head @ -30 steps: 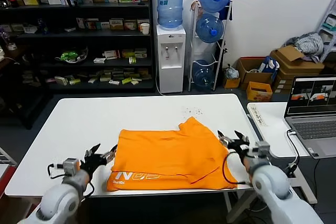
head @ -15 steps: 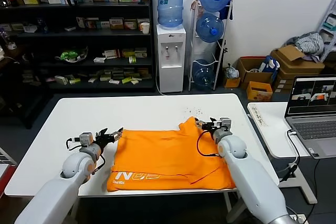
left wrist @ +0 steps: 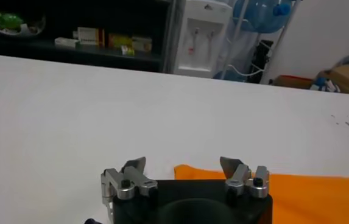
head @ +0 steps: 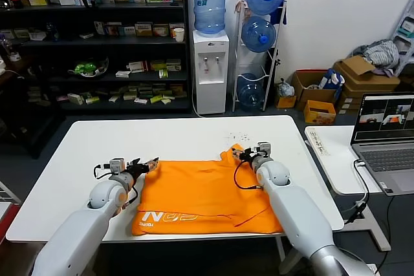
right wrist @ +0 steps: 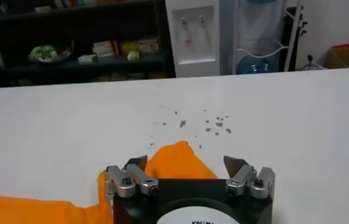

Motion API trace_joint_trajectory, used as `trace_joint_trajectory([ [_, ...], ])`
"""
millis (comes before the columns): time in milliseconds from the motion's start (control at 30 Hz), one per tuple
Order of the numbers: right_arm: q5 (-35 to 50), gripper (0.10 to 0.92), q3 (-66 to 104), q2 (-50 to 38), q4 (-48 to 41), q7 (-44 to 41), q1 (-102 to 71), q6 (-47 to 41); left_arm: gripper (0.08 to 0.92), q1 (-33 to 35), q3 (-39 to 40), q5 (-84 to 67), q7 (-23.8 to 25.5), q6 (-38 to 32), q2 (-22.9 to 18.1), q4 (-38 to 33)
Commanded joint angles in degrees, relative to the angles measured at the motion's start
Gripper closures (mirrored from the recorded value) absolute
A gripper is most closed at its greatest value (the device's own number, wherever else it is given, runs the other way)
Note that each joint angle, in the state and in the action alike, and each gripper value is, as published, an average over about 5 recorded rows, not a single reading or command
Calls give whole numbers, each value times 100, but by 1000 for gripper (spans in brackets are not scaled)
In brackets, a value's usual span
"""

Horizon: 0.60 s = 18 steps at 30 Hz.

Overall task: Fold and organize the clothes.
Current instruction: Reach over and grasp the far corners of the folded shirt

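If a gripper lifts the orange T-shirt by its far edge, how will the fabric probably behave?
The orange T-shirt will probably hang limp: it lies flat with soft creases and a raised fold at its far right corner. It looks thin, so likely light. On the smooth white table it may slide rather than stay put.

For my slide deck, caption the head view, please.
Both open grippers, left and right, reach the far corners of the orange T-shirt on the white table.
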Motion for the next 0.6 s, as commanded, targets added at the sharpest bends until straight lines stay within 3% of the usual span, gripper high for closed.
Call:
trace_joint_trajectory([
  [33, -147, 203, -69, 130, -393, -76, 165, -54, 177, -198, 130, 18, 1, 92, -98, 248],
  [167, -120, 211, -58, 123, -412, -98, 158, -131, 177, -186, 176, 94, -40, 172, -93, 265],
  [267, -76, 265, -65, 113, -388, -128, 150, -193, 197, -174, 197, 132, -49, 188, -79, 269],
  [600, -8, 551, -105, 76, -229, -102, 58, -263, 467, -131, 218, 167, -55, 158, -56, 230],
])
